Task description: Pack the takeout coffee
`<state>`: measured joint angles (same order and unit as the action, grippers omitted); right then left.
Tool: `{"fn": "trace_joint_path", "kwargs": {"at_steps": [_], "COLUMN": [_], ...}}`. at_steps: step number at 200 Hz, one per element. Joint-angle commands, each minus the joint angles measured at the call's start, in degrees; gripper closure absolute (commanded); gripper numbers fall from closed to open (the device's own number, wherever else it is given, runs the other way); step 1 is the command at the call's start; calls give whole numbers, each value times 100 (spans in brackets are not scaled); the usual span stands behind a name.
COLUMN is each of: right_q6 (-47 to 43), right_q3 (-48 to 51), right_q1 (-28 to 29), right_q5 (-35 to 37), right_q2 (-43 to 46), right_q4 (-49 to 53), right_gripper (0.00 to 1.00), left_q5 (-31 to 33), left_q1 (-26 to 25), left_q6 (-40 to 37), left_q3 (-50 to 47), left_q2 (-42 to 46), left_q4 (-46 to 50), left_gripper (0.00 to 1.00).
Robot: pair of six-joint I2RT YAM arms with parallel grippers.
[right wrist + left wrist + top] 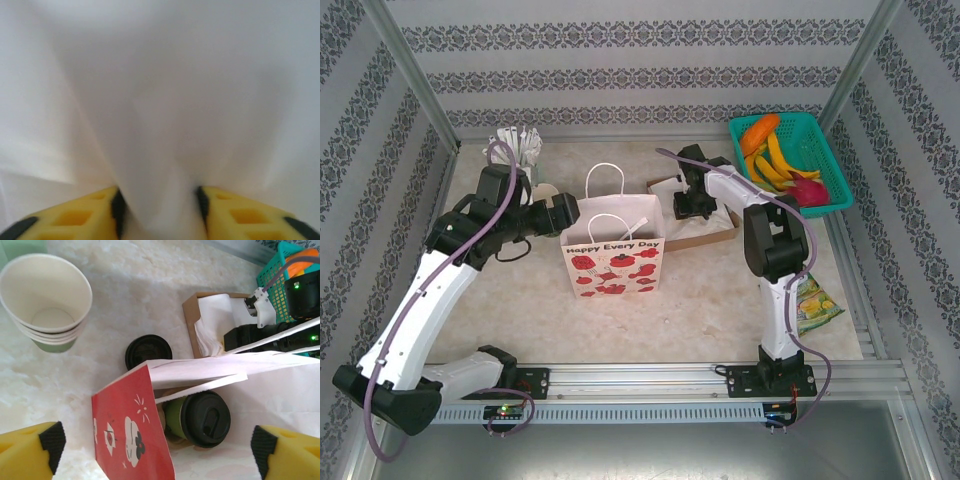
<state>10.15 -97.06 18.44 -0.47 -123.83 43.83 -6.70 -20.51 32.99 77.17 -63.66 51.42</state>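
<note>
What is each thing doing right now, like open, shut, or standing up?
Bag: standing, top open.
Coffee cup: lid on, inside the bag.
Left gripper: open, holding nothing.
Right gripper: closing on white paper in the box.
Stack of cups: upright, no lids.
Loose lid: flat on the table.

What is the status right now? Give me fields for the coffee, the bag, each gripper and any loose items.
coffee: takeout coffee, black lid on, inside the paper bag
bag: paper bag upright, mouth open
left gripper: left gripper open, above the bag mouth, holding nothing
right gripper: right gripper closing on a white napkin, at the cardboard box
loose items: spare black lid outside the bag; stack of lidless cups nearby
</note>
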Motion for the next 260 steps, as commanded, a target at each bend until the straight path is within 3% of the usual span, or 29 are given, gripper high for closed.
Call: {"fn": "trace_joint_path", "kwargs": {"at_steps": [1,31,59,102,135,201,260], "right_q6": [122,106,126,210,180,205,19], "right_q3": [289,350,384,524,571,761,1207], "right_q1": [-15,-24,-15,-15,4,2,-109], "right_q5": [-146,-207,-259,-240,-209,-275,-28], "right_q2": [166,376,491,670,799,993,2141], "right_q4": [-179,-183,-173,-332,-347,-488,-776], "right_gripper": [65,65,56,72,61,88,98], "left_q5": [312,319,301,293,274,310,268], "left_q1": [46,47,52,45,49,55,52], "left_q6": [-118,-122,-124,-160,-155,-187,-513], "left_q3": [16,-30,-44,-23,-31,-35,-36], "left_q2": [190,185,126,59,25,11,80], "left_q4": [-50,-88,-92,-90,-86,-61,-218], "left_gripper": [0,0,0,0,0,0,0]}}
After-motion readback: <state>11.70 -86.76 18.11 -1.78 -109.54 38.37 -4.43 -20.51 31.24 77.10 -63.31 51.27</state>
